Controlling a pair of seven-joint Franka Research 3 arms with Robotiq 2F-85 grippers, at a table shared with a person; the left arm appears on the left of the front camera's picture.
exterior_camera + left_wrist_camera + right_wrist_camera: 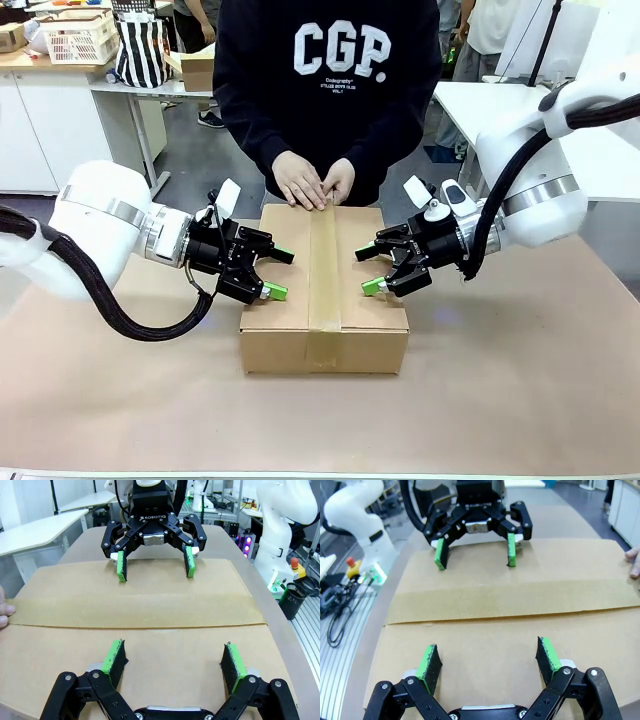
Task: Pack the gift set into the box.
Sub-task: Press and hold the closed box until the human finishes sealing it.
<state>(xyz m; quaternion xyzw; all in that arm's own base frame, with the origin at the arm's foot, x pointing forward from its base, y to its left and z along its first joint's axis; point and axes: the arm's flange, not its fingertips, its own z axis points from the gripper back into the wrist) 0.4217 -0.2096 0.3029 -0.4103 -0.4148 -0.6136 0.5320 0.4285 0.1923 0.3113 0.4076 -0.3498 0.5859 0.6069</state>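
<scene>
The box [325, 290] lies in the middle of the table with its top flaps down and a strip of tape [323, 270] along the seam. The gift set is hidden. A person's hands [312, 183] press on the far end of the lid. My left gripper [279, 274] is open at the box's left edge, fingers over the lid. My right gripper [368, 270] is open at the right edge, facing it. In the left wrist view my left gripper [173, 652] hovers over the box [150, 600], opposite the right gripper [155, 565]. The right wrist view mirrors this: right gripper [487, 655], box [510, 590], left gripper [475, 555].
The brown table [520, 400] has free room in front of and beside the box. A person stands close at the far edge. A black cup [292, 600] sits off the table's side, and cables [340, 615] lie on the metal platform beside it.
</scene>
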